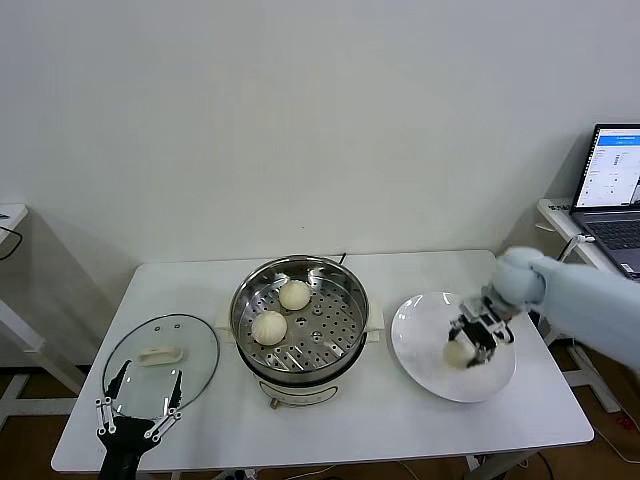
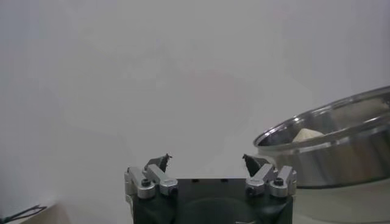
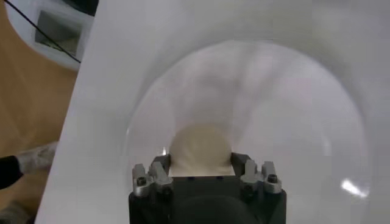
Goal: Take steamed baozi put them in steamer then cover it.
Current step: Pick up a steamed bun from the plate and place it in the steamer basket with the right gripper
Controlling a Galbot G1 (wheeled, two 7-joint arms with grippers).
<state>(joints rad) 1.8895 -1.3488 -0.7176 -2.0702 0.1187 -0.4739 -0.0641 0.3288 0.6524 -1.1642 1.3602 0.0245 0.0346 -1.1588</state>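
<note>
The steamer (image 1: 352, 303) stands at the table's middle with two baozi (image 1: 294, 294) (image 1: 269, 326) on its perforated tray. My right gripper (image 1: 464, 349) is down on the white plate (image 1: 420, 320), shut on a third baozi (image 1: 455, 356). In the right wrist view that baozi (image 3: 200, 145) sits between the fingers of my right gripper (image 3: 201, 161) on the plate (image 3: 280, 103). I see no fourth baozi. The glass cover (image 1: 195, 345) lies flat left of the steamer. My left gripper (image 1: 148, 388) is open and empty above its near edge. The left wrist view shows that gripper (image 2: 206, 158) and the steamer (image 2: 341, 155).
A laptop (image 1: 612, 190) sits on a separate desk at the far right. Another desk's edge (image 1: 10, 215) shows at the far left. The table's right edge and the floor (image 3: 24, 109) lie close beside the plate.
</note>
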